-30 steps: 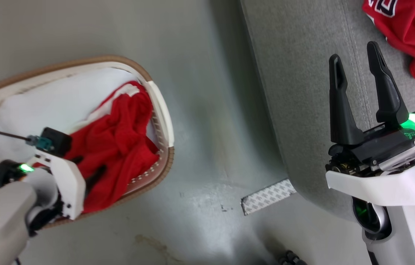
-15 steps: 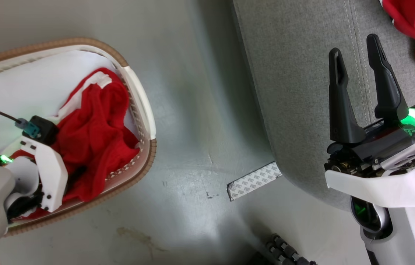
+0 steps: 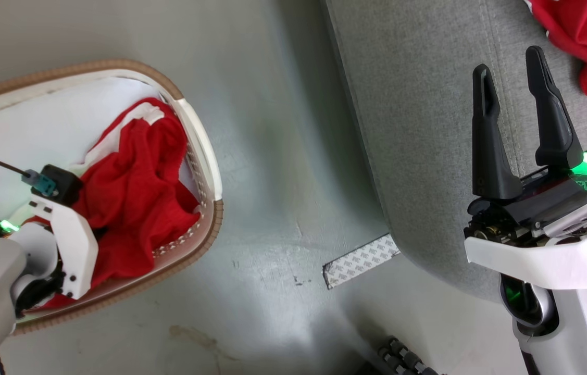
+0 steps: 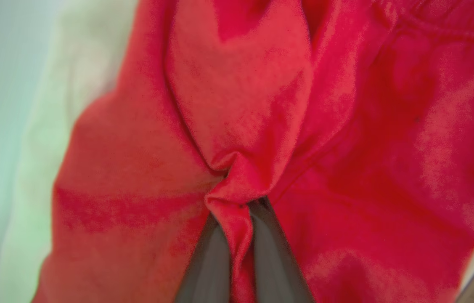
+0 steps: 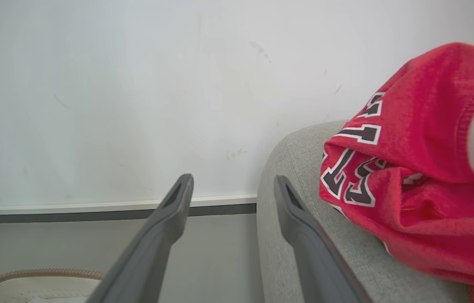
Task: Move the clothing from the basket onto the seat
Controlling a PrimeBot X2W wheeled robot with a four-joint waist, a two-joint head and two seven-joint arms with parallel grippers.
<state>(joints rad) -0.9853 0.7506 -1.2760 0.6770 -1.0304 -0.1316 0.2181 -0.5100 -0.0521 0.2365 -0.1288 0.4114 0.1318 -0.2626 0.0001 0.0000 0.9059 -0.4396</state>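
A crumpled red garment with white trim, the clothing [image 3: 137, 198], lies in the right half of the cream basket [image 3: 204, 151] with its brown rim. My left gripper [image 4: 239, 210] is down in the basket, shut on a pinched fold of the red clothing [image 4: 258, 126]. In the head view its white wrist housing hides the fingers. Over the light-grey seat [image 3: 428, 130] my right gripper [image 3: 509, 62] hovers open and holds nothing. A second red garment [image 3: 585, 36] with navy-and-white lettering [image 5: 358, 164] lies on the seat [image 5: 295, 176], to the right of my right gripper [image 5: 232, 181].
Grey floor separates the basket and the seat. A strip of patterned tape [image 3: 361, 260] lies on the floor by the seat's corner, and a dark ribbed object [image 3: 402, 359] sits at the bottom edge. A pale wall with a skirting board [image 5: 94, 206] stands behind the seat.
My left gripper has gone from open to shut, pinching a fold of the red clothing in the basket. The head camera has shifted a little. The right gripper stays open.
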